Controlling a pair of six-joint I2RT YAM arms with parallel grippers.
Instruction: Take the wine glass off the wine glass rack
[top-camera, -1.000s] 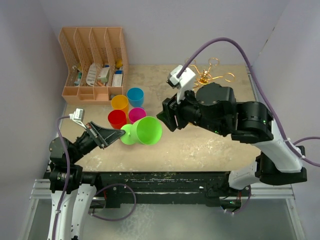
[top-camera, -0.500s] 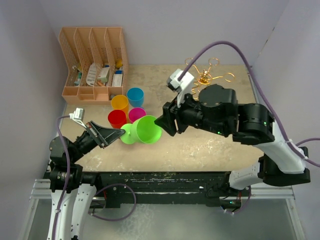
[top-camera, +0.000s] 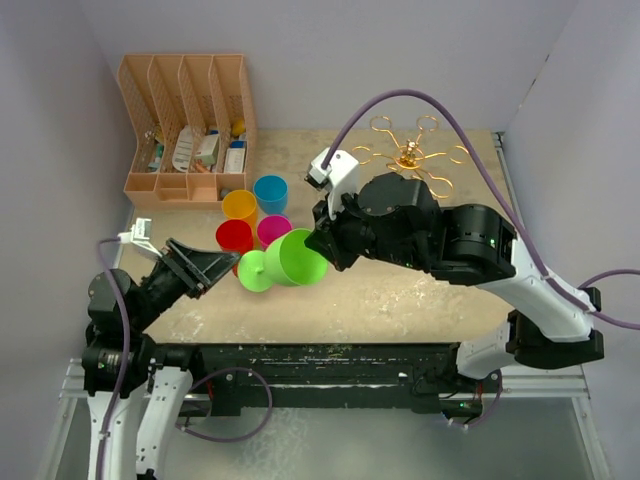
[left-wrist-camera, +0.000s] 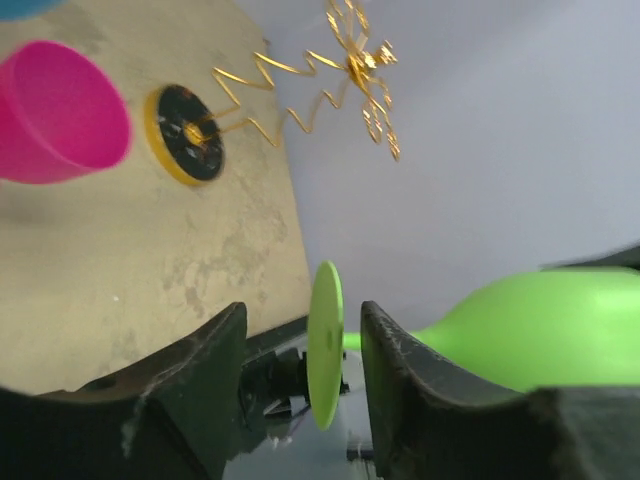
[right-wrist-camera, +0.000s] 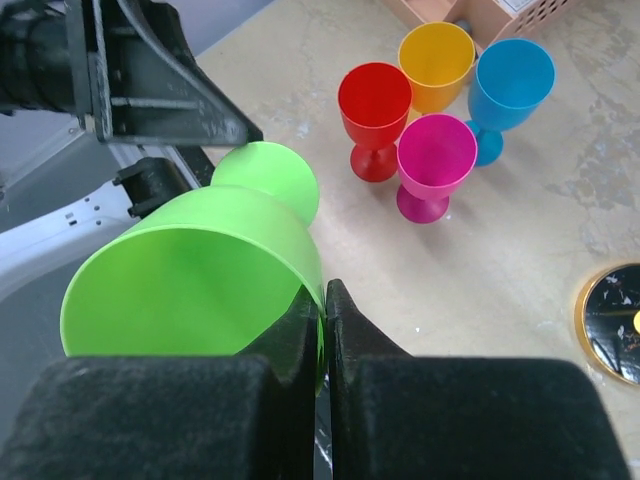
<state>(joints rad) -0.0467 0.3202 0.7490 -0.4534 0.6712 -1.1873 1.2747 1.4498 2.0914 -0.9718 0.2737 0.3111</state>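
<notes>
The green wine glass (top-camera: 290, 260) lies tilted in the air over the table's front left, away from the wine glass rack (top-camera: 408, 155). That gold wire stand is at the back right, with bare loop arms. My right gripper (top-camera: 313, 240) is shut on the glass's rim (right-wrist-camera: 318, 285), one finger inside the bowl and one outside. My left gripper (top-camera: 228, 266) is open. The glass's round foot (left-wrist-camera: 325, 340) stands between its fingers (left-wrist-camera: 215, 350), touching neither. The rack's top (left-wrist-camera: 355, 65) and dark base (left-wrist-camera: 185, 135) show in the left wrist view.
Red (top-camera: 234, 238), yellow (top-camera: 240, 206), blue (top-camera: 270, 192) and pink (top-camera: 274, 230) wine glasses stand upright in a cluster just behind the green one. An orange slotted organizer (top-camera: 185, 125) fills the back left corner. The table's front edge runs right below the held glass.
My right gripper has moved left and shut on the green glass's rim. My left gripper has opened off the foot and drawn back a little.
</notes>
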